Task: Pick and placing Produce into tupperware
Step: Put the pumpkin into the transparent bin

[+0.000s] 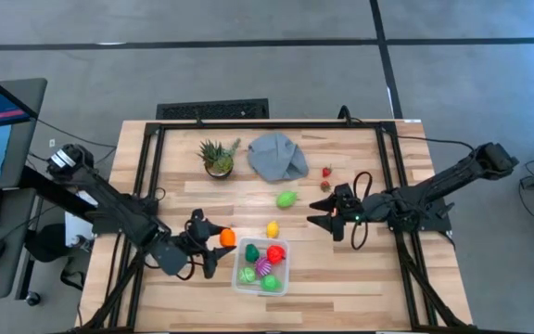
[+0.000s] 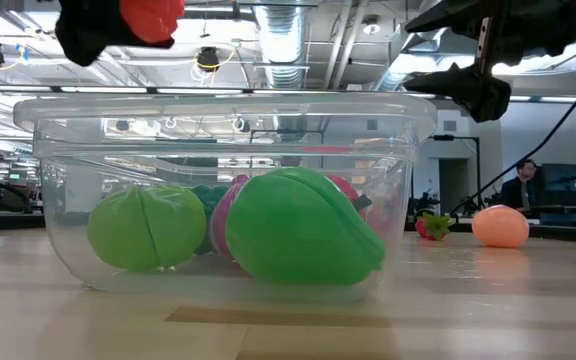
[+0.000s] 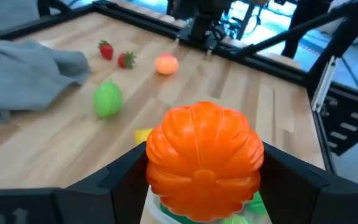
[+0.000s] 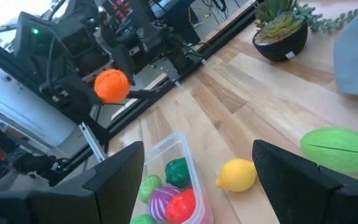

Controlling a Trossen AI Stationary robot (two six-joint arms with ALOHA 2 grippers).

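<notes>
The tupperware [image 1: 261, 267] sits near the front edge of the table [image 1: 184, 199], about in the middle. Several pieces of produce lie inside it. The left gripper [image 1: 213, 243] hangs just to its left, holding a pumpkin [image 1: 227, 238] above the table beside the tub's corner. A lemon [image 1: 273, 229] lies just behind the tub. Farther back lies a mango [image 1: 286, 199]. Behind that sits the cloth [image 1: 278, 156], with the potted plant [image 1: 218, 158] on its left (both near the back edge). Two strawberries [image 1: 326, 173] lie to the right of the cloth. The right gripper [image 1: 321, 214] hovers to the right of the lemon.
</notes>
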